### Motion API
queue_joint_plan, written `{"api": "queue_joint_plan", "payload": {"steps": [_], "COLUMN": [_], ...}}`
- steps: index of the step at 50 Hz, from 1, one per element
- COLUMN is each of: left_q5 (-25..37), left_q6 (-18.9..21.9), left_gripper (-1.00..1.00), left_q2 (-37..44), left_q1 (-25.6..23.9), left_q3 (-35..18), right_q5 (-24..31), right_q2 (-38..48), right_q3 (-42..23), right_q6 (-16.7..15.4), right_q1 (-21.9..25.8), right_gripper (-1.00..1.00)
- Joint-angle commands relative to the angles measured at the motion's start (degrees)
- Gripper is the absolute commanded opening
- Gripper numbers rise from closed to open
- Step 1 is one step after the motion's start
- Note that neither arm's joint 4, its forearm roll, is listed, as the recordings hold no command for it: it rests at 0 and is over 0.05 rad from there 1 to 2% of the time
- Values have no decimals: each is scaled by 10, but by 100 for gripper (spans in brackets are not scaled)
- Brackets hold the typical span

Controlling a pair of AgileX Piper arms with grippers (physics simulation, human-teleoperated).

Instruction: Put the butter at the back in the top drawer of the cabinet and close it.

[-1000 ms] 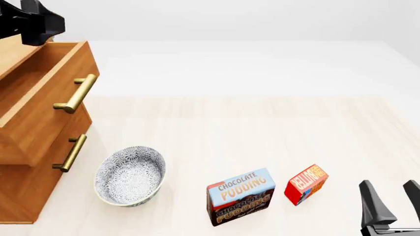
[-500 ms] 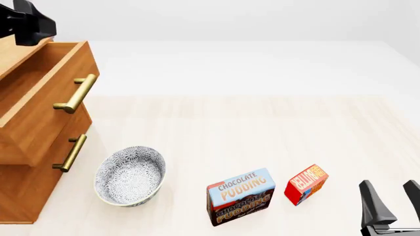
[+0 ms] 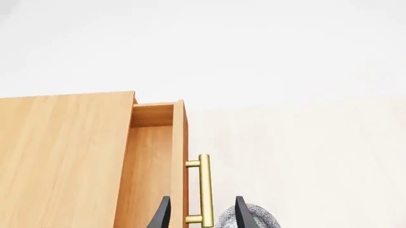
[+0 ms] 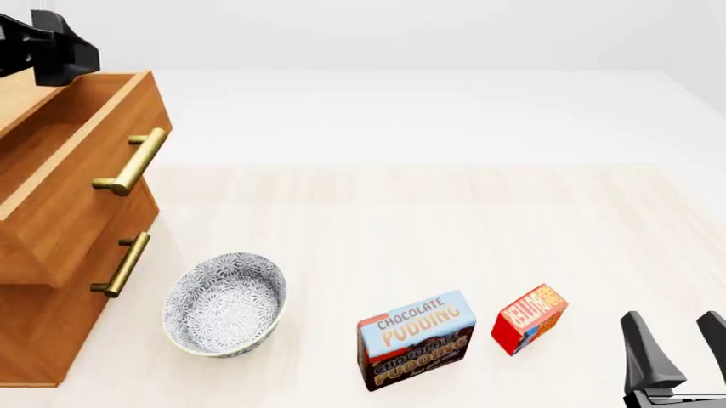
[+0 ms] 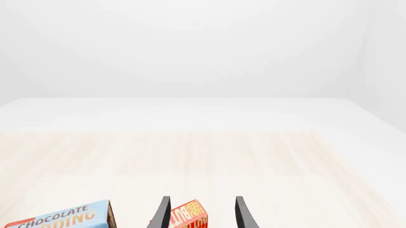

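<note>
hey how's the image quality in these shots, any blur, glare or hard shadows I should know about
Front view: sharp all over, flat even light, only faint soft shading beneath the bowl and the butter; no glare. Left wrist view: crisp, the top drawer handle has a mild brass sheen, the white background is nearly featureless. Right wrist view: also sharp, the butter cut off by the frame's edge between the right claw fingers.
</note>
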Motion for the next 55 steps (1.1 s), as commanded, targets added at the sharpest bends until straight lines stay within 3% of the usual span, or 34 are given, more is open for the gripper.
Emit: {"api": "queue_joint_plan", "payload": {"steps": [1, 55], "left_q5": [-6, -35], "left_q6": [-3, -16], "left_gripper": [100, 100], "left_q2": [8, 47], "left_q1": [11, 27], "left_q3": [7, 38], "right_q5": [0, 0], "right_q2": [0, 0], "right_q3": [0, 0], "right_q6": [0, 0], "right_q1": [0, 0], "right_gripper": [100, 100]}}
